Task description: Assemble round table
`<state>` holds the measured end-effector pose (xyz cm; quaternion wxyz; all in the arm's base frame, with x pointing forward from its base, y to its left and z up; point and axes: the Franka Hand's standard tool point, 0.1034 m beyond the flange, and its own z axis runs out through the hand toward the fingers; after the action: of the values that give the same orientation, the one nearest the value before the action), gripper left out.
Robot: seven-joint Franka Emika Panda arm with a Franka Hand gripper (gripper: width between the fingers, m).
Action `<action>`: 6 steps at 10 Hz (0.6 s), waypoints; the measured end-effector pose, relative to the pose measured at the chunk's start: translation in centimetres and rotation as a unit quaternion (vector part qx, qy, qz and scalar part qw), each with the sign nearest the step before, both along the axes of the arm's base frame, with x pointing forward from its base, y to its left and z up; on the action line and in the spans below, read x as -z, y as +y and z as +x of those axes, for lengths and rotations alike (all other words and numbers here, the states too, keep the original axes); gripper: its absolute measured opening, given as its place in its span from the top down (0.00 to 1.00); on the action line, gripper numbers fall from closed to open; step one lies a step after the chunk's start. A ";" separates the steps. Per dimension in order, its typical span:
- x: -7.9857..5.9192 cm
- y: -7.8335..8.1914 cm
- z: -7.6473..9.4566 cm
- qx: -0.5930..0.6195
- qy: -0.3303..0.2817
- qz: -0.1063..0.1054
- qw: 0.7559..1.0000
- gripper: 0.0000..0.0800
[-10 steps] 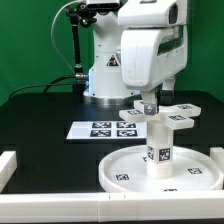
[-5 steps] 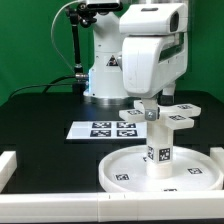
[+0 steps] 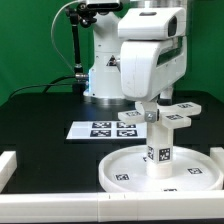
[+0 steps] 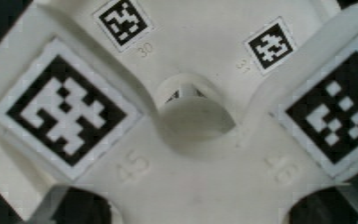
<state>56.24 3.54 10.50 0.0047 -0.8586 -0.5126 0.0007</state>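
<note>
Exterior view: your round disc lies flat on the black desk, toward the exterior view's right and near the front. The leg stands upright at the disc's middle, so log that step as placed. You can't tell from here whether it is screwed tight. The cross-shaped base is up at the leg's top, above the disc, but you can't tell whether that joint is made. Your arm hangs straight over the base, with the jaws down at the hub, over the leg. They are at the plastic or just above it; contact isn't clear. The border blocks sit at the desk's edge, out of play. Wrist view: the base fills the picture, with its hub at the bottom middle and its arms spreading out, each carrying tags. That puts the camera off to one side of the part's middle. The jaws themselves show at the bottom left and right, as the dark patches either side of the hub. The jaws are partly open, one either side of the hub, but you cannot tell if they are still closing or already gripping the base. Judgement: roughly halfway, leg on disc and base at the leg's top. What's left for you is to get a firm hold on the base, then seat and tighten it.
</note>
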 end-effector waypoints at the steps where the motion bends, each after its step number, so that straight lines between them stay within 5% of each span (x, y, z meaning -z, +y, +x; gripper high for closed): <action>1: 0.0 0.0 0.0 0.000 0.000 0.000 1.000 0.45; 6: 0.0 0.0 0.0 0.066 0.001 0.000 0.998 0.45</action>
<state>56.23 3.51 10.48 0.0054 -0.8907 -0.4546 0.0007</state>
